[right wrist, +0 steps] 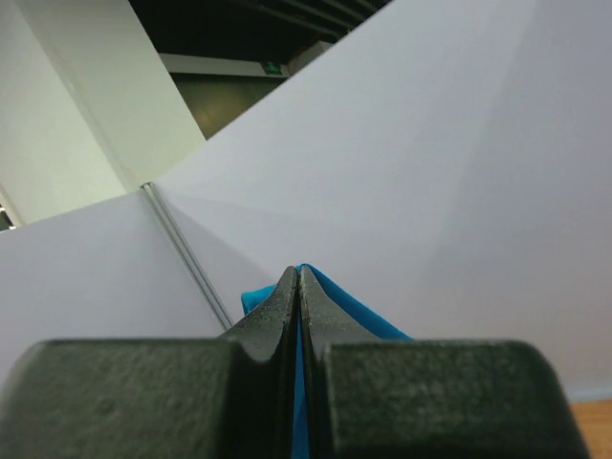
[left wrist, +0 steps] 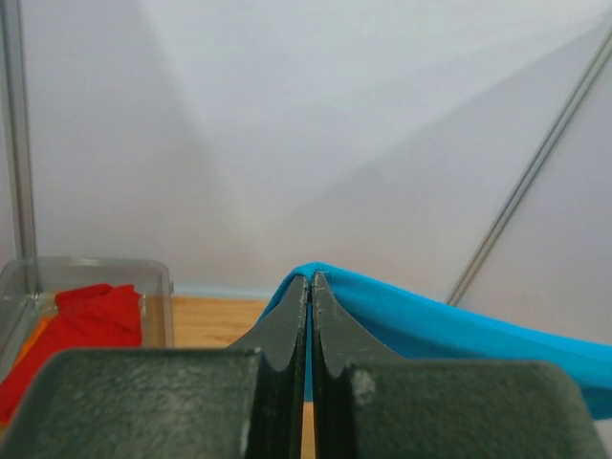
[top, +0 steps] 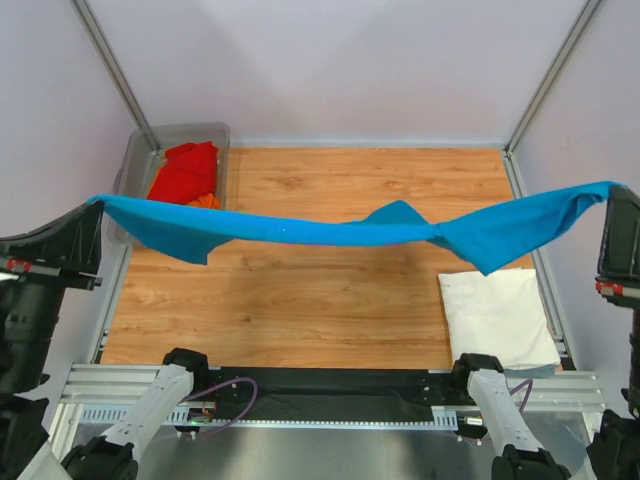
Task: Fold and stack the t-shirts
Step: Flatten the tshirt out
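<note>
Spanning seemingly wooden table (top: 300,300): blue t-shirt (top: 300,231).

arm links (top: 152,402) pale grey, rounded | joints (top: 186,360) black | wrist housings (top: 60,245) black, small red tabs (top: 18,266) | fingers (left wrist: 285,335) dark grey, grainy, tapered | thin purple cable (top: 236,398) looped at left base

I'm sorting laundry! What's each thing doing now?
Bright blue cloth t-shirt: stretched in midair between grippers.
Left gripper: shut on it.
Right gripper: shut on it.
White cloth t-shirt: folded on table.
Red cloth t-shirt: crumpled in grey see-through plastic tub.
Orange cloth t-shirt: mostly hidden beneath.
</note>
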Controlling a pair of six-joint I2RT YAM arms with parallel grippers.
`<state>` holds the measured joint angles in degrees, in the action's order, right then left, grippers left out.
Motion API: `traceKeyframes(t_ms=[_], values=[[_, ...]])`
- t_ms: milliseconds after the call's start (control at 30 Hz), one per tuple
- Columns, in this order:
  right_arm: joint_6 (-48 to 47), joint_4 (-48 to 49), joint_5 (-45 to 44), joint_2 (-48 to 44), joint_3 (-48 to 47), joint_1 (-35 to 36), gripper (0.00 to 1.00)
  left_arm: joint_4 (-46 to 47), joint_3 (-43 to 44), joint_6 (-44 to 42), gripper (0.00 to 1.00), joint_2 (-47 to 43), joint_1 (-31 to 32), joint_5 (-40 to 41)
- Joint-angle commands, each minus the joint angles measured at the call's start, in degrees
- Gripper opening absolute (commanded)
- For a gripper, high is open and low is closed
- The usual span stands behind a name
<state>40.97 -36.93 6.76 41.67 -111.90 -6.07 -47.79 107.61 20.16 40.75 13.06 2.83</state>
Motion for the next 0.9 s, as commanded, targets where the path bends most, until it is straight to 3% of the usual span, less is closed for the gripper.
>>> traceKeyframes(t_ms=[0, 267, 500, 600, 800, 867], values=[[0.1, 2.9, -1.5, 0.9, -2.3, -0.1, 0.0, 2.6, 1.9, -1.7, 0.0, 0.2, 0.2, -0.7], [0.5, 3.7, -0.5, 7.4, -4.4, -0.1, 0.0, 4.4, 5.2, -3.1, 0.0, 5.4, 0.5, 0.9], [2.4, 9.5, 2.0, 17.4, 7.6, -0.1, 0.0, 8.1, -2.5, -7.0, 0.0, 13.4, 0.5, 4.3], [1.6, 11.9, 2.7, 22.8, 12.7, -0.1, 0.0, 10.5, -10.8, -8.2, 0.0, 15.8, 0.5, 5.9], [1.4, 23.4, 4.6, 37.9, 22.9, 1.4, 0.0, 10.3, -32.4, -1.0, 0.0, 18.7, -1.9, 16.4], [-0.8, 27.4, 3.4, 42.6, 23.4, 2.9, 0.0, 12.3, -39.6, 2.6, 0.0, 21.5, -5.0, 14.7]])
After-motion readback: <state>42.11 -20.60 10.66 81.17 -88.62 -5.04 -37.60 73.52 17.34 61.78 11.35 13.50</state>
